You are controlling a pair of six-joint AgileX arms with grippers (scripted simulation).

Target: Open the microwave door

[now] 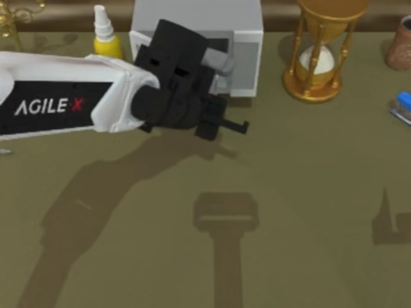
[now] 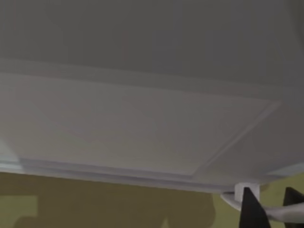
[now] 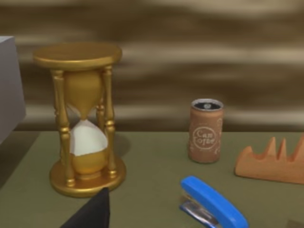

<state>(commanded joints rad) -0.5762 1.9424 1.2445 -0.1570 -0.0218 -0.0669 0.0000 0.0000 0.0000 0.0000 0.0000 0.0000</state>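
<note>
The light-grey microwave (image 1: 199,22) stands at the back middle of the table, its control strip (image 1: 248,64) showing on the right. My left arm reaches in from the left and its black wrist hides most of the microwave door (image 2: 142,118). In the left wrist view the door panel fills the picture at a raking angle. Its pale handle bar (image 2: 280,214) runs between my two dark fingertips (image 2: 250,209). My left gripper (image 1: 239,124) is shut on that handle, a little in front of the microwave. How far the door stands out I cannot tell. My right gripper is outside the top view; one dark fingertip (image 3: 97,211) shows alone, open.
A yellow spray bottle (image 1: 106,35) stands left of the microwave and a gold hourglass (image 1: 324,54) right of it. At the far right are a brown can (image 3: 205,130), a blue stapler (image 3: 213,204) and an orange toothed rack (image 3: 273,161).
</note>
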